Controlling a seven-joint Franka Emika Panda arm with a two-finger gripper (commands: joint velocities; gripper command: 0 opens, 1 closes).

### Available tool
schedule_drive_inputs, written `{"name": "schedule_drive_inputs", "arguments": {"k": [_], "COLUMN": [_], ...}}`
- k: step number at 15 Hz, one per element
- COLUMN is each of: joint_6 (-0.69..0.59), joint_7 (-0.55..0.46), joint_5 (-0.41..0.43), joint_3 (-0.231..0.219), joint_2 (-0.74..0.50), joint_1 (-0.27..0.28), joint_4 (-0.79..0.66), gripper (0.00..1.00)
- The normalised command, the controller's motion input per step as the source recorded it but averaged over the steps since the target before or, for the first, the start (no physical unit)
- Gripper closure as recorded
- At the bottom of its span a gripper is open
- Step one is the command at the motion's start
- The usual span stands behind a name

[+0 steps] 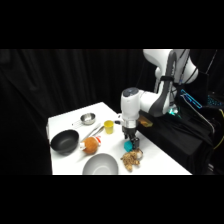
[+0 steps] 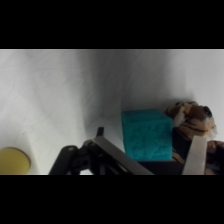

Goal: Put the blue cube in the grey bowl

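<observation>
Teal-blue against the white tabletop, the blue cube is seen between the two fingers of the hand, near the tabletop's right edge. The fingers stand spread on either side of it, and they do not press its faces; it rests on the tabletop and is not yet raised.

A brown-and-tan lump of a thing lies touching or just beside the cube on one side, and the near finger is seen right against it. That is judged the main risk: the lump could be pinched or dragged along with the cube, or the grip could be skewed so that the cube slips.

The grey bowl sits at the tabletop's front edge, near the hand, with an orange ball just behind it. A carry that runs low could clip the bowl's rim.
</observation>
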Motion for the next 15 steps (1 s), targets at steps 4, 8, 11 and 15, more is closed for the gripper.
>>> {"name": "schedule_drive_inputs", "arguments": {"k": [4,8,11,15], "joint_6": [0.21,0.20,0.18,0.14], "joint_7": [-0.21,-0.21,-0.19,-0.21], "joint_5": [0.141,0.133,0.082,0.061], "joint_3": [-0.003,-0.015,-0.073,-0.070], "joint_2": [0.07,0.04,-0.03,-0.05], "joint_1": [-0.045,-0.043,-0.038,-0.079], "joint_4": [-0.03,-0.03,-0.06,-0.06], "gripper": [0.00,0.00,0.00,0.00]}}
